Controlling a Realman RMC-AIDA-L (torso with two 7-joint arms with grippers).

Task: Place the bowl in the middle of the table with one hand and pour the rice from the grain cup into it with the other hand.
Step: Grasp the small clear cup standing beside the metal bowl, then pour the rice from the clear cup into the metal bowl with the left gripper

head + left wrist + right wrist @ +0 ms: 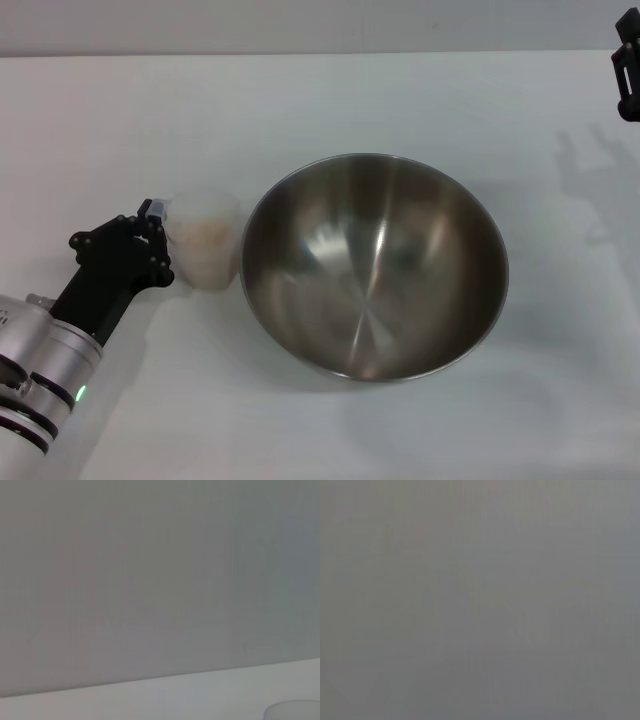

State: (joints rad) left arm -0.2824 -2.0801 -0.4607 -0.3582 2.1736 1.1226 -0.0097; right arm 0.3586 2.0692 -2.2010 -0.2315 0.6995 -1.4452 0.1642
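Observation:
The bowl [375, 265], large and shiny steel, stands upright near the middle of the table [330, 100], and nothing shows inside it. Just left of it stands the clear grain cup [207, 245], upright, with pale rice [203, 236] heaped inside. My left gripper [160, 248] is right against the cup's left side, where its small handle sticks out. In the left wrist view only a sliver of the grain cup's rim [294, 709] shows. My right gripper [627, 68] hangs far from the bowl at the back right edge, mostly cut off.
White tabletop stretches behind the bowl and to its right, where faint arm shadows [590, 170] fall. The left arm [45, 370] lies across the front left corner. The right wrist view shows only plain grey.

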